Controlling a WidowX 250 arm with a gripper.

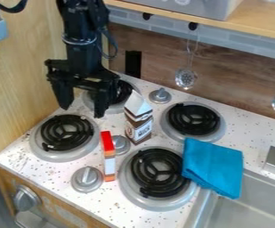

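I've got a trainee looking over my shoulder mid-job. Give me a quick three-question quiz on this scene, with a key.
1. The claw is: A) shut on a knob; B) open, holding nothing; C) shut on a ladle.
2. True or false: the brown-and-white carton stands on top of a coil burner.
3. Fill in: the blue cloth reaches over the edge of the ____.

Key: 1 B; 2 false; 3 sink.

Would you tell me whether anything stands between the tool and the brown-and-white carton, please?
Nothing visible stands between the open tool and the carton. The slim red-and-white box is nearer the camera, outside that gap.
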